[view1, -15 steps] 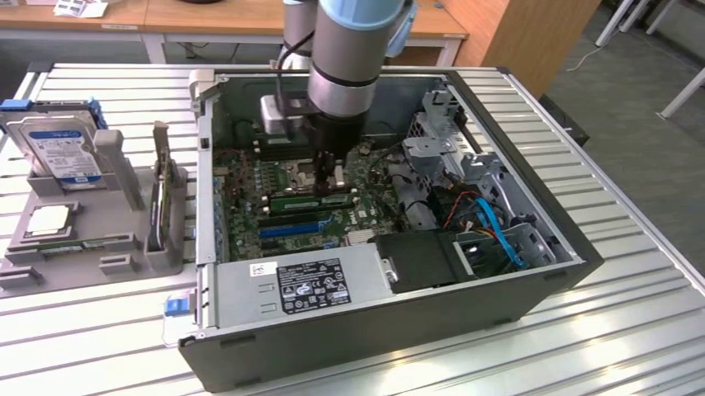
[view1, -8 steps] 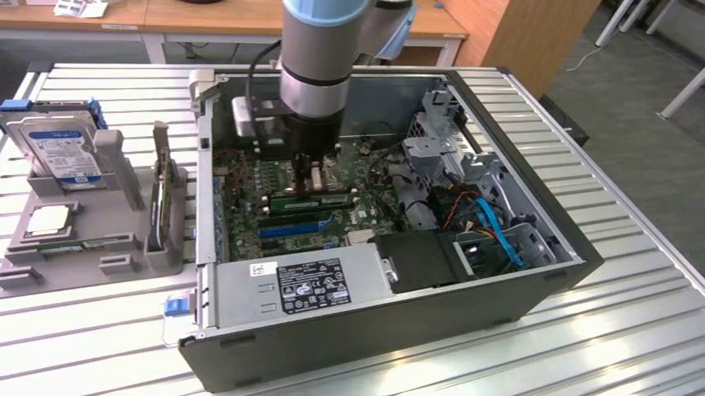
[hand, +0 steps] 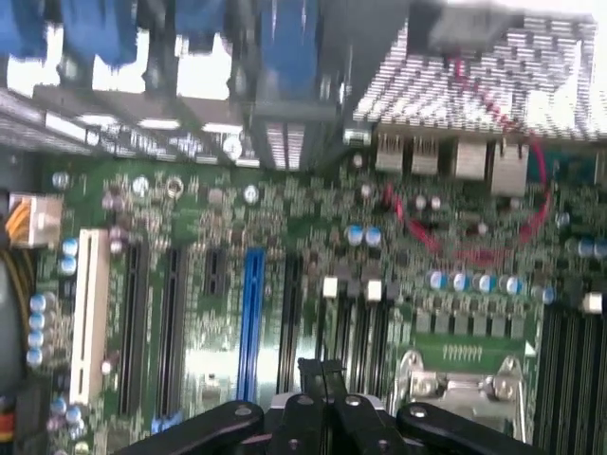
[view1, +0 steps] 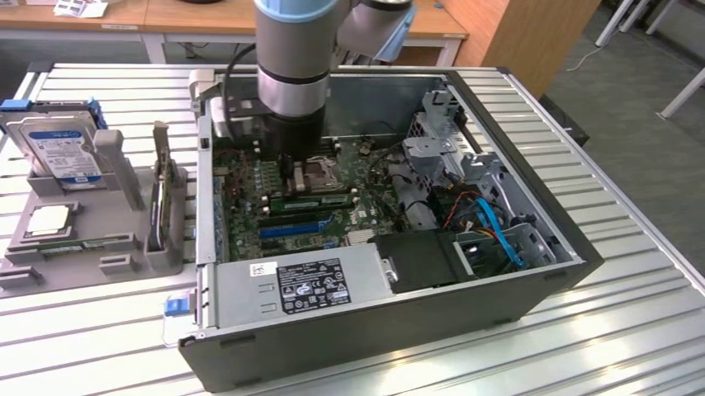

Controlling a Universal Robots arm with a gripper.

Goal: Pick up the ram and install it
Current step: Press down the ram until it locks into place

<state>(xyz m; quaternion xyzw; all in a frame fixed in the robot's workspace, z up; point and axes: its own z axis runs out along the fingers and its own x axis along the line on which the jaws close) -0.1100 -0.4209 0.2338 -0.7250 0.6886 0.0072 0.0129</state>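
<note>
The ram (view1: pixel 312 200) is a narrow green stick with black chips. It lies along the memory slots of the motherboard (view1: pixel 248 186) inside the open computer case. My gripper (view1: pixel 300 172) hangs low over the board by the silver processor socket (view1: pixel 319 169), just behind the ram as the exterior view shows it. In the wrist view my gripper (hand: pixel 322 372) is shut, its black fingertips (hand: pixel 310 379) pressed together with nothing visible between them. Beneath them are the socket (hand: pixel 465 379), a blue expansion slot (hand: pixel 250 322) and a white slot (hand: pixel 90 313).
The case walls (view1: pixel 529 148) surround the board, with a drive cage (view1: pixel 441 148), blue cables (view1: pixel 496 231) and a power supply (view1: pixel 303 285) inside. On the exterior view's left a grey tray (view1: pixel 66 264) holds a hard drive (view1: pixel 61 148), a square processor chip (view1: pixel 49 219) and a thin green strip (view1: pixel 78 245).
</note>
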